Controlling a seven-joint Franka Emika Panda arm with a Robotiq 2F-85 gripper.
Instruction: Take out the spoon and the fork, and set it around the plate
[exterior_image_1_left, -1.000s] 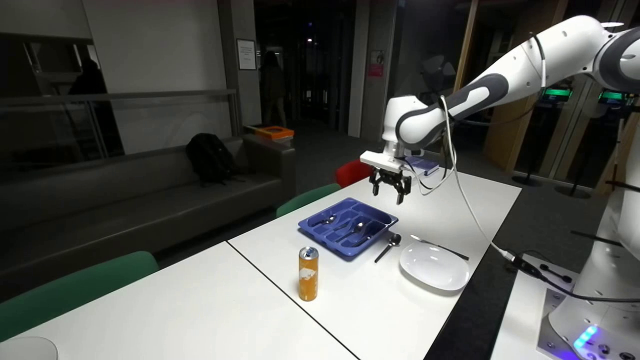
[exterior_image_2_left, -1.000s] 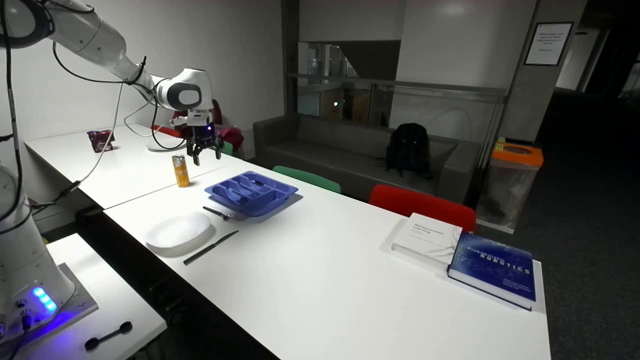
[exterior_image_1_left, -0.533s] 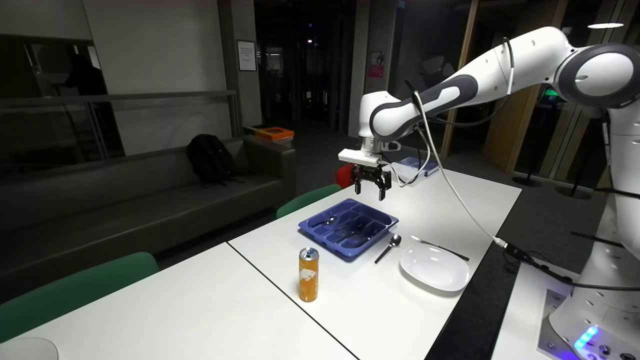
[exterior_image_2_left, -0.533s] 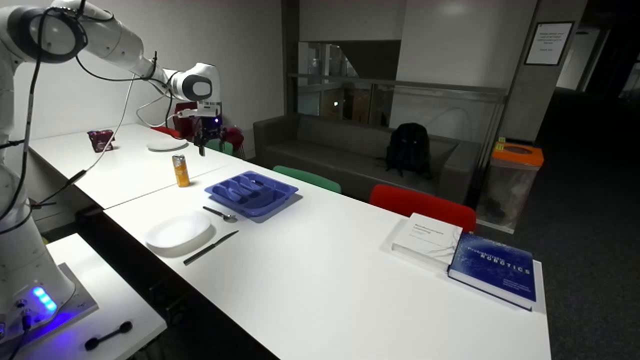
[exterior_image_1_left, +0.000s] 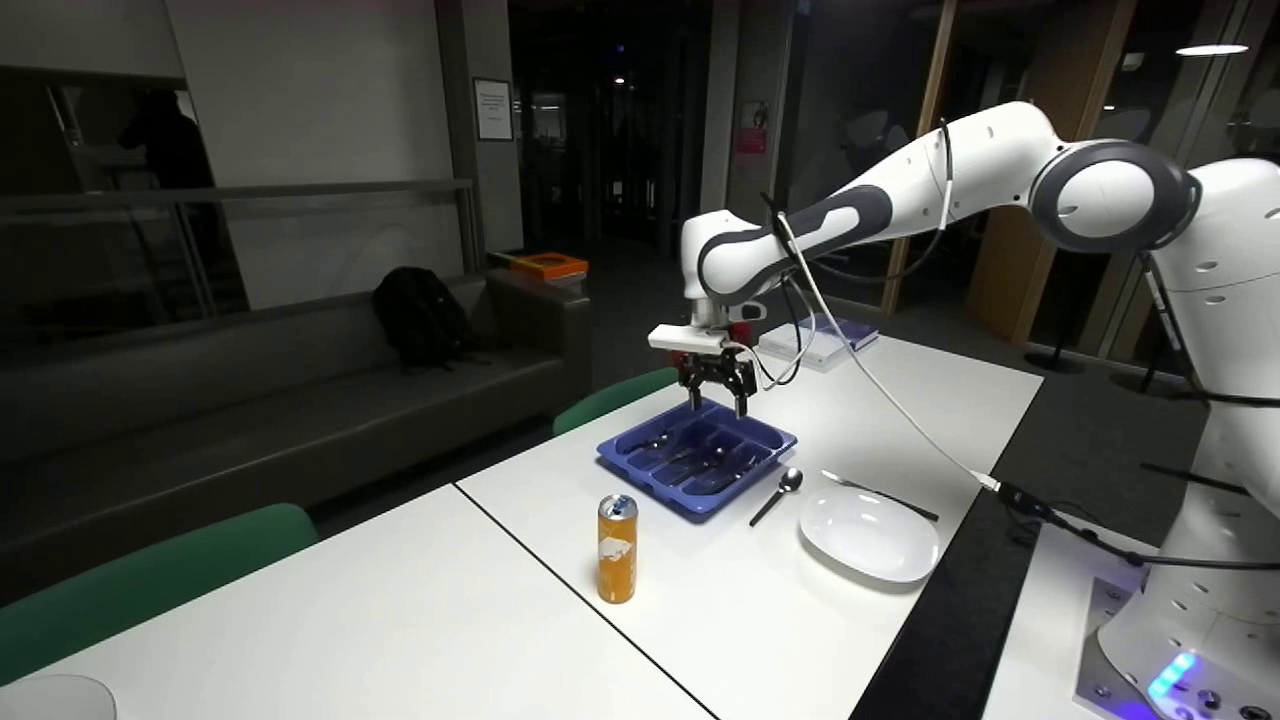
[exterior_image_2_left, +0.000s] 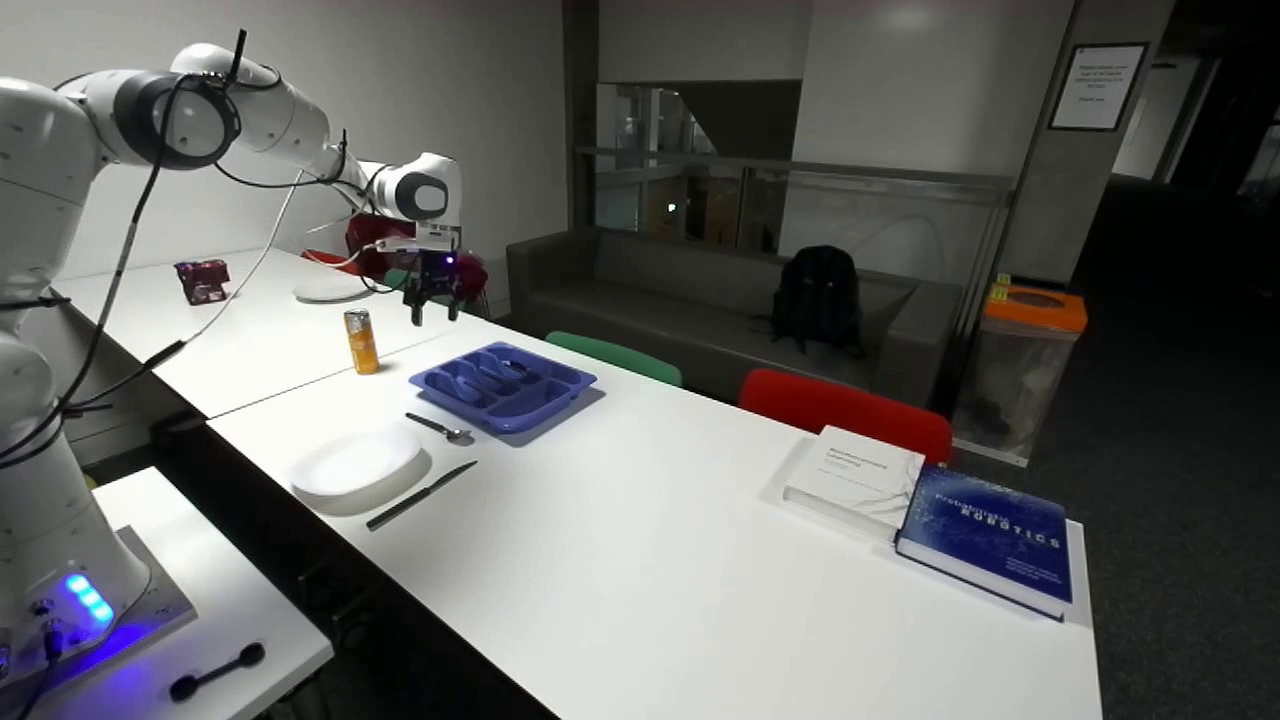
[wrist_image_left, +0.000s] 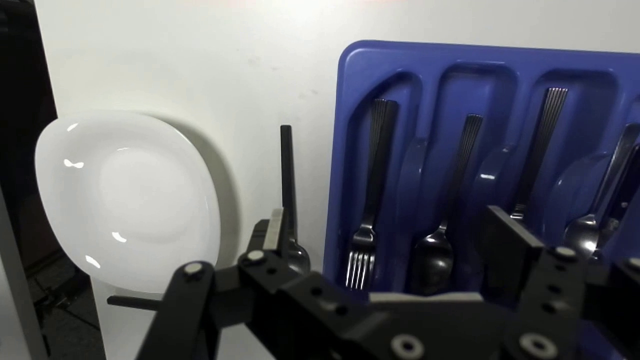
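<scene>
My gripper hangs open above the blue cutlery tray, apart from it and with nothing held. In the wrist view a fork lies in the tray compartment nearest the plate, and a spoon in the one beside it; both show between the spread fingers. Another spoon, black-handled, rests on the table between tray and plate, its bowl partly covered by a finger in the wrist view. The white plate sits near the table edge, visible in all views.
A knife lies beside the plate. An orange can stands upright near the table seam. The tray's further compartments hold more cutlery, such as a ribbed handle. Two books lie toward the table's far end.
My gripper has moved across over the tray, leftward in one exterior picture and rightward in another, and has come slightly lower in the last half second. It stays open; the tableware has not moved.
</scene>
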